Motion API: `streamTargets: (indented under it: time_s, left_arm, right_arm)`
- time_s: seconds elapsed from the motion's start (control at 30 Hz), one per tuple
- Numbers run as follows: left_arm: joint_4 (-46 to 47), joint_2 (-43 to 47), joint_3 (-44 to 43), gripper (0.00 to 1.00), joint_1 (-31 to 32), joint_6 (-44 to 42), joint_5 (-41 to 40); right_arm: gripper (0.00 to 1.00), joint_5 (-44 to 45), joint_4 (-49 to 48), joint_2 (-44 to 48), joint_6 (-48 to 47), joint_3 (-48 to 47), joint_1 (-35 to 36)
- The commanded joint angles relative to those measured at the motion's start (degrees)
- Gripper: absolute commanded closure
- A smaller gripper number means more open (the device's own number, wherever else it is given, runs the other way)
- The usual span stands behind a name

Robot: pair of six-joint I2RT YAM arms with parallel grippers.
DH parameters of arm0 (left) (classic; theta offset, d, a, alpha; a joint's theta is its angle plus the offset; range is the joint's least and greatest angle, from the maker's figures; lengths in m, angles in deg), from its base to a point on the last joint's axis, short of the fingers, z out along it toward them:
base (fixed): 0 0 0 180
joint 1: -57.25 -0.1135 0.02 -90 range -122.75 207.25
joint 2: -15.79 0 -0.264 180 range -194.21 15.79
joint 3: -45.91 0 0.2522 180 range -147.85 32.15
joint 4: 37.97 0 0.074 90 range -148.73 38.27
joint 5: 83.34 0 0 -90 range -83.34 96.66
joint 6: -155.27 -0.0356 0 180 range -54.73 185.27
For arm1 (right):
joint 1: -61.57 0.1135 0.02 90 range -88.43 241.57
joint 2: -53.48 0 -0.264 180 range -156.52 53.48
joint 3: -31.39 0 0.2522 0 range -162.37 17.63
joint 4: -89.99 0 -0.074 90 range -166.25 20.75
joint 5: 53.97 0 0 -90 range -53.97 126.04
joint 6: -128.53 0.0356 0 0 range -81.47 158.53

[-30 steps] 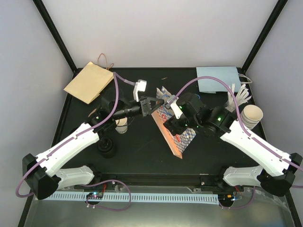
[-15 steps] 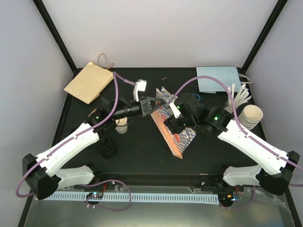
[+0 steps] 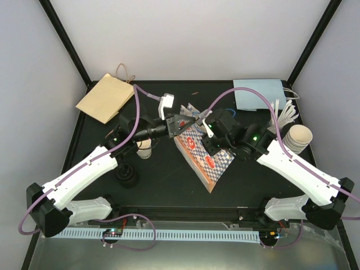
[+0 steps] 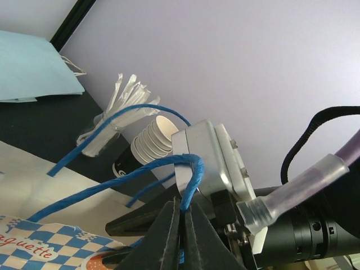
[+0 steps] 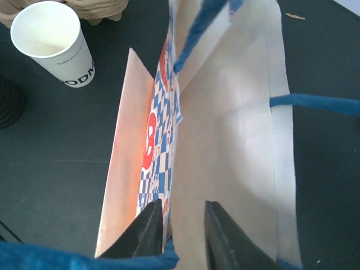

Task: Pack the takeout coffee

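Checkered paper bag [image 3: 203,160] upright at table [image 3: 157,185] centre; likely light, floppy, tearable. One rope handle [image 4: 194,169] pinched tight in left gripper [image 4: 183,216]. Jaws of right gripper [image 5: 181,205] narrow astride bag rim; hold unclear. Best lifted by handles.

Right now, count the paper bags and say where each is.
3: a brown bag at the far left, a light blue bag at the far right, a checkered bag in the centre. No others show.

Light: bright, even, diffuse, from above. Shadows: soft and faint on the matte black desk [image 3: 163,191]. Glow: warm orange through the paper bag [image 5: 121,185] wall, right wrist view. Focus: overhead view sharp; right tool [image 5: 181,203] soft-edged up close.
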Motion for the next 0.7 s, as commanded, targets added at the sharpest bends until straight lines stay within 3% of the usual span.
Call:
streamTargets:
  time_s: [0.0,0.1,0.23,0.47,0.57,0.67]
  left_arm:
    - [2.2,0.0,-1.8,0.94,-0.2,0.8,0.8]
    - [1.5,0.2,-1.5,0.8,-0.2,0.3,0.6]
    - [-0.2,1.7,0.6,0.52,-0.2,-1.3,-0.5]
    - [-6.8,7.1,5.4,0.15,-0.3,-5.0,-5.4]
    - [-8.2,9.9,8.2,0.07,-0.3,-5.9,-8.6]
    - [-9.3,12.5,10.9,0.05,-0.3,-7.0,-11.4]
  right_arm:
    - [0.81,2.3,0.0,0.6,0.3,-1.2,0.3]
    - [0.91,3.0,-0.4,0.6,0.6,-1.2,0.3]
    - [0.97,4.9,-1.6,0.6,1.4,-0.8,0.2]
    - [0.99,8.3,-4.7,0.7,2.6,-0.4,0.1]
    - [0.99,10.8,-6.0,1.2,3.0,-0.7,0.0]
    - [0.99,12.3,-7.1,1.6,3.0,-0.8,-0.3]
